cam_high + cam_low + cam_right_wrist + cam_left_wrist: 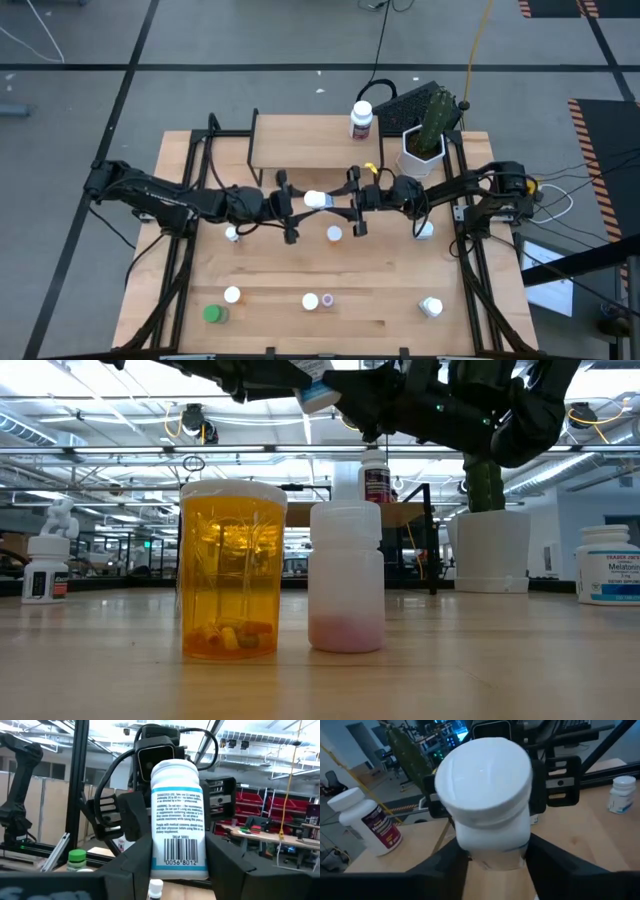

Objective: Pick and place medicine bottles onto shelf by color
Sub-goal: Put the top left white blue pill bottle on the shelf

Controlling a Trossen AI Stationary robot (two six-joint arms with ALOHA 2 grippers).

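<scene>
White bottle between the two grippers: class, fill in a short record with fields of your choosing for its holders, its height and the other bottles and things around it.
held item: white bottle, white cap, printed label with barcode
left gripper: closed on the bottle
right gripper: closed on the bottle
height: lifted clear of the table
shelf: one white bottle with dark label at its right end
beside shelf: white pot with a cactus
near camera, low view: orange bottle, translucent white bottle
front left of table: green bottle
</scene>
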